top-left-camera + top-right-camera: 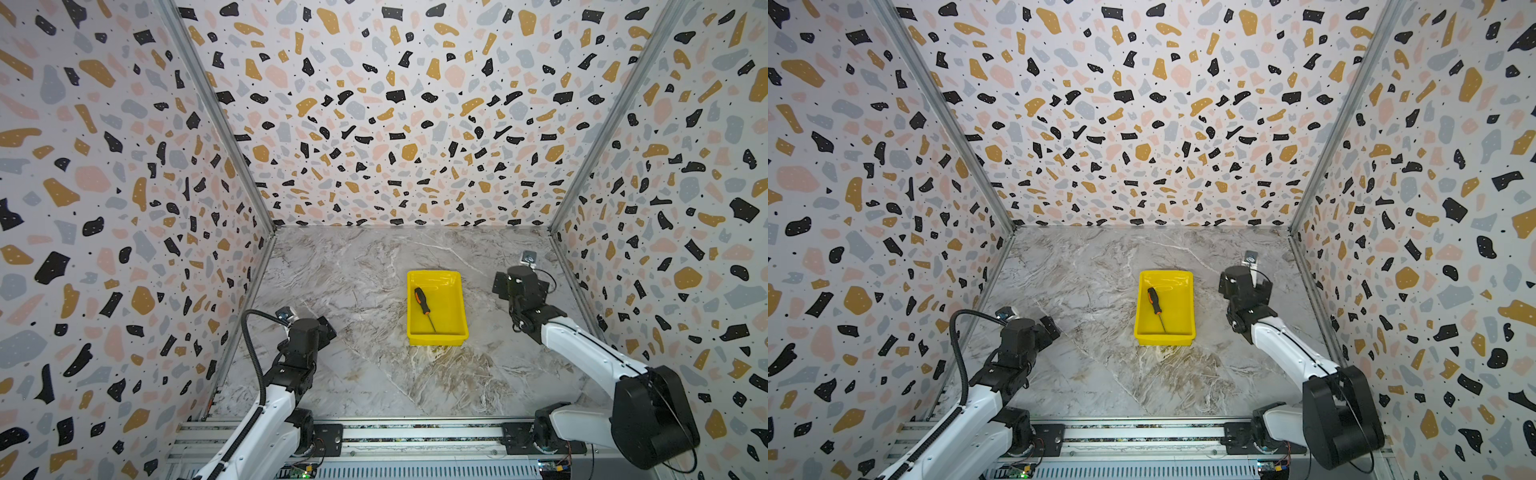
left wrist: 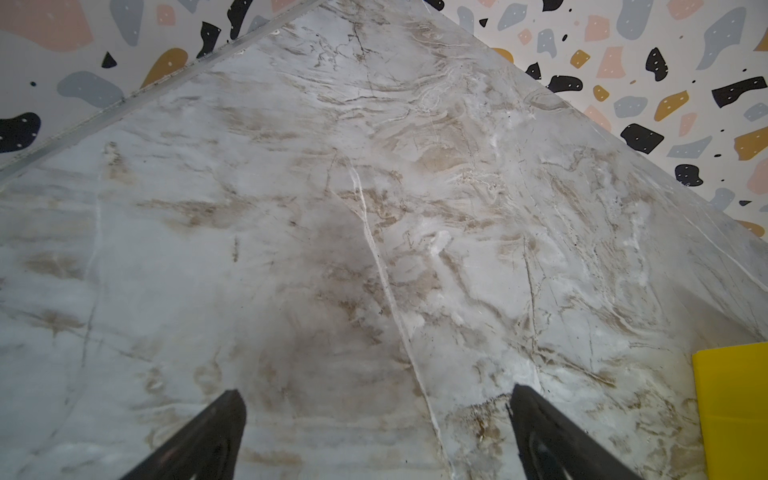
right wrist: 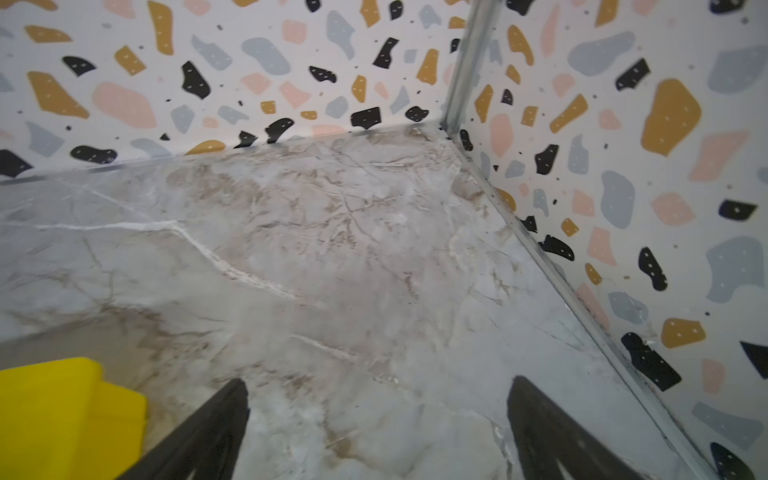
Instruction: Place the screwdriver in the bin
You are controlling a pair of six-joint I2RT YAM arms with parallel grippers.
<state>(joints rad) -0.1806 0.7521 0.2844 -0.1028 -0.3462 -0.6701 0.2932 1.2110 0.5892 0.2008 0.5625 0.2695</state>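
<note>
The screwdriver [image 1: 424, 305] lies inside the bin [image 1: 436, 338], flat on its floor along the left side. Its black-and-orange handle points toward the far wall and its thin shaft runs toward the near edge, the tip close to the front wall. Both top views show it this way [image 1: 1156, 302], with nothing touching it. The bin [image 1: 1165, 338] sits on the table [image 1: 353, 374] just right of the middle of the frame, long side running away from the camera.

The right gripper [image 1: 500, 286] hangs to the right of the bin, near its far corner but apart from it, at the middle right of the frame. In the right wrist view its 2 fingers [image 3: 216, 432] stand wide apart with only bare table between them, so the right gripper [image 3: 376, 386] is open and empty. A yellow corner of the bin [image 3: 62, 411] shows beside 1 finger.

The left gripper [image 1: 326, 328] sits at the lower left of the frame, well apart from the bin. In the left wrist view its 2 fingers [image 2: 199, 440] are also spread wide over bare table, so the left gripper [image 2: 374, 392] is open and holds nothing. An edge of the bin [image 2: 731, 407] shows at the side of that view.

Patterned walls [image 1: 395, 104] enclose the table on 3 sides.
</note>
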